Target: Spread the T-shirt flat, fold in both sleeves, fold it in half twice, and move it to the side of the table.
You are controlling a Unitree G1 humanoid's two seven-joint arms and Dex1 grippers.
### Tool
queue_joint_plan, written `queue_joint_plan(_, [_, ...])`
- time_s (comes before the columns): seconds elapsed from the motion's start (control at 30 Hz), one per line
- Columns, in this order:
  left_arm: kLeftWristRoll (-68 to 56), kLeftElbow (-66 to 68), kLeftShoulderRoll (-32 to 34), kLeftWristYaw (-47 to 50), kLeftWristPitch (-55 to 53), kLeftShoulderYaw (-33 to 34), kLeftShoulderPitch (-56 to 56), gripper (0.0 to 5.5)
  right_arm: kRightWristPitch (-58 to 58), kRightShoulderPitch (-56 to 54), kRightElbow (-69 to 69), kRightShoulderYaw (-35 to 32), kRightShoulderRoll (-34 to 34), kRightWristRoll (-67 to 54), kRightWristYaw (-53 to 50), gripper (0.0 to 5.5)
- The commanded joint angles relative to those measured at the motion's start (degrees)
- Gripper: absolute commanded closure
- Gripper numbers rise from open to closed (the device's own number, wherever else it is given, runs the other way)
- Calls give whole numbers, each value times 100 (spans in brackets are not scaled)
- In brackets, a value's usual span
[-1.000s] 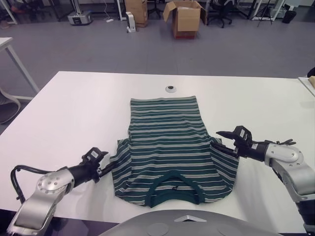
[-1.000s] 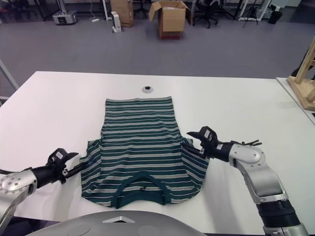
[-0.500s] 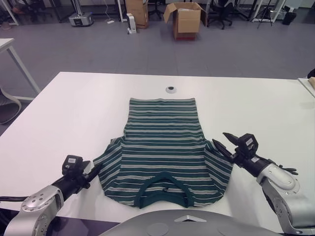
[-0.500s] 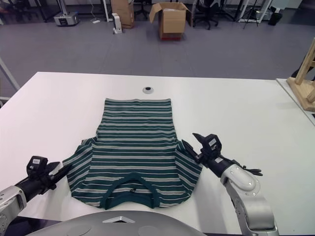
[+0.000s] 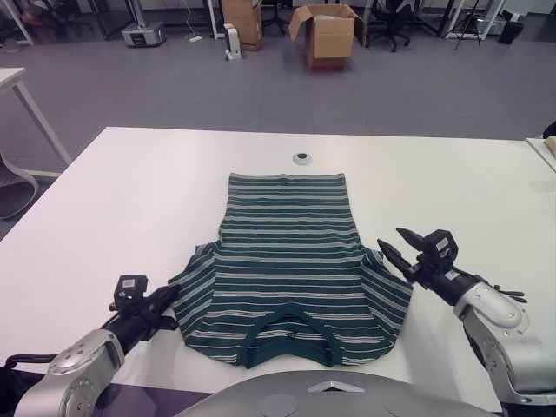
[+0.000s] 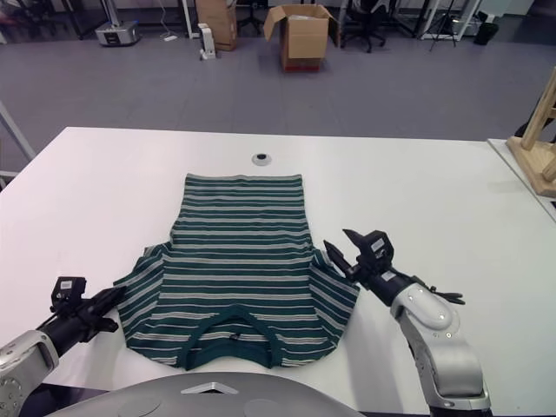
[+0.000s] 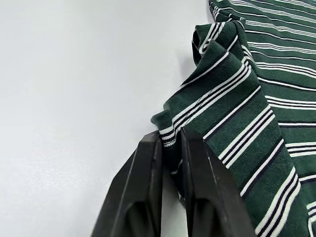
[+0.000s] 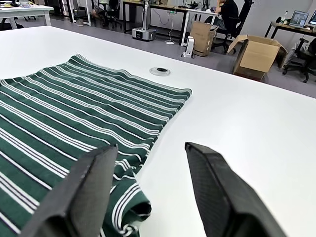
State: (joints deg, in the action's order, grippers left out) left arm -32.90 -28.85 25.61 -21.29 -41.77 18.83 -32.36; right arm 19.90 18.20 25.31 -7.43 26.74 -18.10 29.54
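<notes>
A green T-shirt with white stripes lies flat on the white table, collar nearest me and hem at the far end. Its left sleeve is drawn out sideways, and my left gripper is shut on that sleeve's edge, low on the table; the cloth sits pinched between the fingertips. My right gripper hovers open just beside the right sleeve, holding nothing. In the right wrist view its gripper stands wide apart over bare table next to the shirt.
A round cable grommet is set in the table just beyond the hem. A wooden object stands past the right table edge. Cardboard boxes are on the floor far behind. Bare table lies on both sides of the shirt.
The left sleeve was drawn outward. My right gripper stayed open by the right sleeve. My left gripper has closed on the left sleeve.
</notes>
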Motion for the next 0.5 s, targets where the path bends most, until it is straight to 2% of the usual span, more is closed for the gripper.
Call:
queue_joint_plan(0.03, [52, 111, -270, 211, -9, 59, -135, 549, -16, -71, -118, 3, -3, 44, -15, 294])
queue_joint_plan(0.23, [-301, -661, -440, -325, 663, 140, -355, 549, -28, 140, -80, -112, 31, 39, -2, 294])
queue_joint_plan(0.33, [83, -891, -221, -484, 1037, 30, -444, 549, 40, 608, 104, -404, -91, -187, -45, 294])
queue_joint_plan(0.5, [1584, -1513, 123, -539, 1982, -1053, -776, 549, 255, 1131, 222, -858, -739, -929, -398, 294])
